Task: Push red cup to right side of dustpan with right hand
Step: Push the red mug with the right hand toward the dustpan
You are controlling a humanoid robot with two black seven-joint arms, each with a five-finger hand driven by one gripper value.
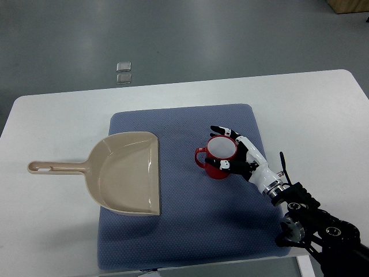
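My right hand [235, 154] is cupped loosely around the red cup [219, 157], fingers touching rim and side, no real lift grip. Cup sits on the blue mat [190, 231], dustpan [124, 173] well beyond my fingertips. Keep contact low, push level so it slides upright, stop beside the pan.

hand shell: right hand [239, 154] white glossy plastic plates over black joints
fingertips: black tips [215, 129], white segments behind
thumb: white with black pad
wrist: silver metal ring, ribbed, just behind the white palm shell
forearm: black, blocky, several round silver/grey bolt heads or caps visible
cable: thin black wire sticking up beside wrist
markings: none readable
left arm: not visible
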